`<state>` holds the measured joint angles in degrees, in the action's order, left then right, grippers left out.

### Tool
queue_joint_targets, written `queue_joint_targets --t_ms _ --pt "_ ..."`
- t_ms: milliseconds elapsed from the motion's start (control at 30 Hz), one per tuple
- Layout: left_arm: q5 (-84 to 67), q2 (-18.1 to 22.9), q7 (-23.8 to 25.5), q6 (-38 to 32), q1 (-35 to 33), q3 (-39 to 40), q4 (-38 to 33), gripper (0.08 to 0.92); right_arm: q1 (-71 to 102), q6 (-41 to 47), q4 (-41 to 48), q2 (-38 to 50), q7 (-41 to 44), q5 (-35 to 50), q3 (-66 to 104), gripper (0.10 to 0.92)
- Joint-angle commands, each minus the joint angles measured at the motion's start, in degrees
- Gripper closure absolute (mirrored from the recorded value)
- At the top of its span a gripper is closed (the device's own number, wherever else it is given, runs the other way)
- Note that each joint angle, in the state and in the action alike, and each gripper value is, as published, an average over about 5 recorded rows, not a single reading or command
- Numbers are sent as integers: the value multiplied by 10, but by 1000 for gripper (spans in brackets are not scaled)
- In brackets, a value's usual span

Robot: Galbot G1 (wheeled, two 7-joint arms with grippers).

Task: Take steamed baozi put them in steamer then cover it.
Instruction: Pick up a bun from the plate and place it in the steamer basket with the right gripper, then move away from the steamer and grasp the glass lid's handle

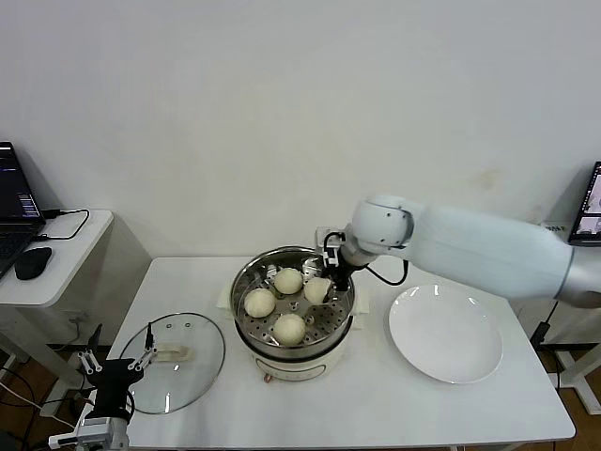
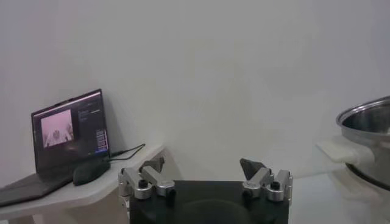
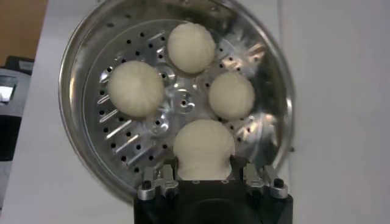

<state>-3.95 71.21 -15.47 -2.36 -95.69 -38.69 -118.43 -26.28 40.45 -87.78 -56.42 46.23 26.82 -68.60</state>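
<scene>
The right gripper (image 1: 324, 285) is reaching over the steamer (image 1: 246, 282), which is standing at the middle of the white table (image 1: 376, 404), and its fingers are clamping the fourth baozi (image 3: 203, 149) on the right side of the perforated tray (image 3: 131, 131). Three other baozi (image 1: 288, 280) are sitting on the tray: one at the far side, one on the left and one at the near side, all just beside one another. The cover (image 1: 178, 362) is lying flat on the table to the left of the steamer, handle up. A white plate (image 1: 445, 334) is resting to the right of the steamer. The left gripper (image 1: 117, 357) is held high off the table's near left corner, jaws spread wide, holding nothing.
</scene>
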Motion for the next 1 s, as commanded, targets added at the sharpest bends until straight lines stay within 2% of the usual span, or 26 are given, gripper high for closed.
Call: queue_joint_targets --t_ms 33,433,533,700,867,1000 --pt "-1 -1 0 0 1 0 2 177 21 11 29 -44 -17 -26 -17 472" --pt "0 1 0 0 4 0 3 177 26 12 25 -33 -43 -21 -4 464" --pt "0 1 0 -1 4 0 4 177 13 12 13 -19 -33 -15 5 418" --pt "-2 1 0 -1 3 -2 5 177 -11 12 -26 27 -36 3 31 274" --pt "-3 0 -1 -2 3 -4 5 177 17 8 -89 105 -141 58 77 208" --pt "-3 0 0 -2 3 -4 7 177 129 -55 -144 197 -305 118 166 203"
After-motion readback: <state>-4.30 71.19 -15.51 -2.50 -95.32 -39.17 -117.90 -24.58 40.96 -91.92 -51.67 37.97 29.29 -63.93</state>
